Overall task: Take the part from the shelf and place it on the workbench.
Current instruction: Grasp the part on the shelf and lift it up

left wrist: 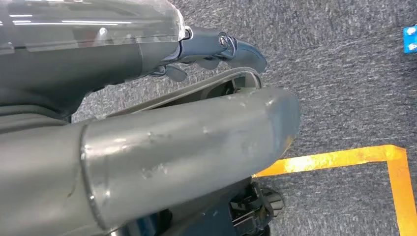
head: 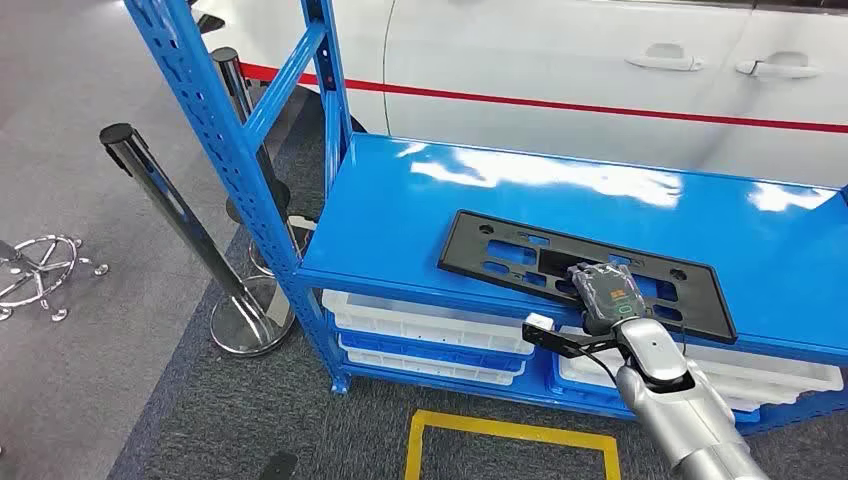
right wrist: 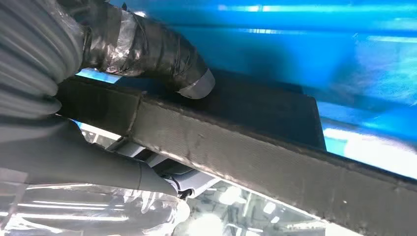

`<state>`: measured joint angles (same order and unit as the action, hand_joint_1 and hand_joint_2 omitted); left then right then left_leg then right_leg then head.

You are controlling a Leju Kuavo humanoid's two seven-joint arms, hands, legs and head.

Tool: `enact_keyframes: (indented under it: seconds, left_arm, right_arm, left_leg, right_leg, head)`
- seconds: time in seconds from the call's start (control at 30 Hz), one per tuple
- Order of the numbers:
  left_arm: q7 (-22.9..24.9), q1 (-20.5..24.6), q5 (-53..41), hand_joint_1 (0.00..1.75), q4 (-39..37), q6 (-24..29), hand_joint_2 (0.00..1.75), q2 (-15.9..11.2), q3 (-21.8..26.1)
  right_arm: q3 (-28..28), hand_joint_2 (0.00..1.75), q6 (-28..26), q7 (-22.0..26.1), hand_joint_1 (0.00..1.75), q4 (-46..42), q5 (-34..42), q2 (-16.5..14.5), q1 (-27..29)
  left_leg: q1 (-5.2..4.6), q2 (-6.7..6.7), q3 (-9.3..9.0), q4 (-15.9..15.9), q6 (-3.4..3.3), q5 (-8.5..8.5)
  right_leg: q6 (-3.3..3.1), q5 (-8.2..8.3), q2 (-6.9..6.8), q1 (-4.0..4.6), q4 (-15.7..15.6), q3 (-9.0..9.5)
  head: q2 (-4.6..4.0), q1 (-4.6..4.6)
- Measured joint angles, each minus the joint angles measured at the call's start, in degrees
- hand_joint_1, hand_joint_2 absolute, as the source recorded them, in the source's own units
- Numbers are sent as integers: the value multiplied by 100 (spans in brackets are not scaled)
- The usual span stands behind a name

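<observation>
1. There it is: the flat black plastic plate with rectangular cut-outs (head: 560, 268) lies on the glossy blue metal shelf (head: 400, 215), near the front edge, angled across the board.
2. The right hand (head: 606, 293) is on the plate's near edge. In the right wrist view a taped grey thumb (right wrist: 162, 61) sits beneath the dark plate (right wrist: 255, 105) while the rest of the hand (right wrist: 98, 164) lies over its rim, so it grips the part.
3. The silver right arm (head: 685, 415) rises from the lower right to meet it.
4. The left hand (left wrist: 216, 46) hangs over grey carpet (left wrist: 344, 88), fingers curled in with nothing between them.
5. Under the shelf board sit white plastic trays (head: 425, 325).
6. Yellow tape (head: 510, 432) marks a square on the floor before the rack.
7. Chrome stanchion posts (head: 175, 215) stand to the left; behind the rack, a white car body with a red stripe (head: 600, 60).
</observation>
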<state>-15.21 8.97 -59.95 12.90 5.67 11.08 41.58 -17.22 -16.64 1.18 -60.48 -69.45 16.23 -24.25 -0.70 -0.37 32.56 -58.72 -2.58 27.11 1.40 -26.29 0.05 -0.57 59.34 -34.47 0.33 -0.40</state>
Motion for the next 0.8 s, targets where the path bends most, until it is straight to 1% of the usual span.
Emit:
enact_keyframes:
  seconds: [0.07, 0.1, 0.13, 0.17, 0.2, 0.27, 0.3, 0.33, 0.37, 0.4, 0.43, 0.47, 0.5, 0.53, 0.6, 0.63, 0.67, 0.7, 0.73, 0.77, 0.8]
  left_arm:
    - [2, 0, 1, 0, 0, 5, 0, 1, -4]
    - [4, 0, 2, 0, 0, 10, 0, 1, -8]
    - [6, -1, 5, 0, 0, 14, 0, 2, -9]
    - [6, 0, 9, 0, 0, 17, 0, 3, -10]
    - [7, 1, 13, 0, 0, 20, 0, 4, -10]
    - [8, -3, 17, 0, 0, 21, 0, 6, -10]
    - [9, -10, 17, 0, 0, 21, 0, 7, -10]
    - [10, -18, 17, 0, 0, 21, 0, 7, -11]
    - [12, -24, 18, 0, 0, 23, 0, 7, -11]
    - [13, -25, 19, 0, 0, 26, 0, 7, -12]
    - [13, -22, 25, 0, 0, 32, 0, 7, -13]
    - [12, -15, 35, 0, 0, 39, 0, 7, -13]
    - [9, -8, 49, 0, 0, 48, 0, 8, -14]
    - [1, -7, 72, 0, 0, 58, 0, 9, -15]
    - [-27, -19, 115, 0, 0, 78, 0, 13, -15]
    - [-48, -30, 137, 0, 0, 86, 44, 14, -15]
    - [-76, -37, 157, 0, 0, 93, 87, 14, -14]
    - [-106, -40, 179, 0, 0, 98, 131, 15, -14]
    - [-139, -43, 203, 0, 0, 103, 175, 15, -14]
    - [-181, -49, 222, 0, 0, 109, 175, 15, -13]
    - [-234, -61, 243, 0, 0, 114, 175, 15, -13]
  right_arm:
    - [-11, 175, -9, 0, 175, 20, -1, -13, -14]
    - [-22, 175, -18, 0, 175, 36, -1, -27, -32]
    - [-33, 175, -20, 0, 175, 51, 1, -42, -53]
    - [-45, 175, -23, 0, 175, 67, 6, -58, -77]
    - [-56, 175, -23, 0, 175, 80, 10, -75, -98]
    - [-74, 175, -25, -4, 175, 109, 16, -105, -121]
    - [-81, 175, -26, -10, 175, 124, 16, -116, -124]
    - [-85, 175, -26, -18, 175, 139, 16, -127, -125]
    - [-88, 175, -36, -31, 175, 153, 16, -135, -129]
    - [-91, 175, -57, -43, 175, 168, 16, -144, -133]
    - [-92, 175, -96, -52, 175, 176, 20, -153, -136]
    - [-92, 175, -163, -62, 175, 179, 33, -160, -131]
    - [-88, 175, -243, -66, 175, 171, 56, -164, -115]
    - [-79, 175, -345, -70, 175, 133, 93, -169, -81]
    - [-41, 175, -530, -75, 175, -59, 157, -184, 45]
    - [-15, 175, -594, -77, 175, -213, 176, -195, 136]
    - [12, 175, -630, -74, 175, -412, 188, -204, 235]
    - [38, 175, -649, -71, 175, -619, 201, -209, 333]
    - [66, 175, -664, -66, 175, -844, 225, -212, 421]
    - [104, 175, -675, -57, 175, -1097, 273, -211, 503]
    - [150, 175, -686, -37, 175, -1343, 346, -205, 586]
  left_leg:
    - [14, 1, -3, 10, 17, -2]
    - [21, 1, -6, 12, 42, 5]
    - [31, 1, 0, -21, 72, 39]
    - [39, 1, 42, -133, 108, 122]
    - [50, 2, 138, -351, 141, 257]
    - [86, 4, 471, -1050, 199, 599]
    - [106, 4, 633, -1375, 222, 710]
    - [126, 5, 725, -1550, 242, 727]
    - [148, 6, 712, -1507, 258, 634]
    - [171, 7, 590, -1249, 269, 454]
    - [190, 9, 399, -851, 275, 258]
    - [189, 7, 223, -478, 273, 121]
    - [183, 2, 100, -213, 253, 39]
    - [167, -4, 45, -75, 228, 17]
    - [131, -14, 50, -38, 146, -3]
    - [125, -13, 47, -13, 103, -25]
    - [120, -12, 40, 16, 55, -48]
    - [120, -11, 34, 45, 11, -70]
    - [115, -10, 33, 59, -20, -81]
    - [99, -9, 39, 61, -41, -81]
    - [81, -9, 44, 57, -57, -77]
  right_leg:
    - [-23, 0, 1, 12, 0, 1]
    - [-54, 9, 0, 10, -14, 9]
    - [-84, 19, -3, 8, -38, 27]
    - [-119, 30, -7, -1, -63, 44]
    - [-150, 40, -13, -13, -85, 59]
    - [-183, 42, -22, -14, -93, 63]
    - [-188, 41, -24, -13, -91, 61]
    - [-188, 40, -24, -14, -88, 61]
    - [-185, 38, -22, -18, -84, 62]
    - [-176, 34, -19, -24, -76, 65]
    - [-159, 27, -16, -29, -64, 68]
    - [-128, 20, -11, -29, -50, 63]
    - [-90, 17, -7, -27, -39, 54]
    - [-49, 20, -4, -25, -33, 41]
    - [33, 41, -1, -42, -45, 23]
    - [66, 29, -2, -60, -34, 17]
    - [88, -29, -3, -72, 30, -12]
    - [99, -151, -4, -78, 197, -88]
    - [96, -323, -4, -78, 477, -216]
    - [91, -510, -2, -71, 842, -393]
    - [88, -653, -1, -69, 1202, -569]
  head:
    - [0, 2]
    - [0, 2]
    - [0, 3]
    - [0, 2]
    - [0, 2]
    - [0, 2]
    - [0, 3]
    - [0, 3]
    - [0, 3]
    - [0, 2]
    - [0, 2]
    - [0, 2]
    - [0, 3]
    - [0, 3]
    - [0, 4]
    - [0, 3]
    - [0, 4]
    - [0, 4]
    - [0, 5]
    - [0, 5]
    - [0, 4]
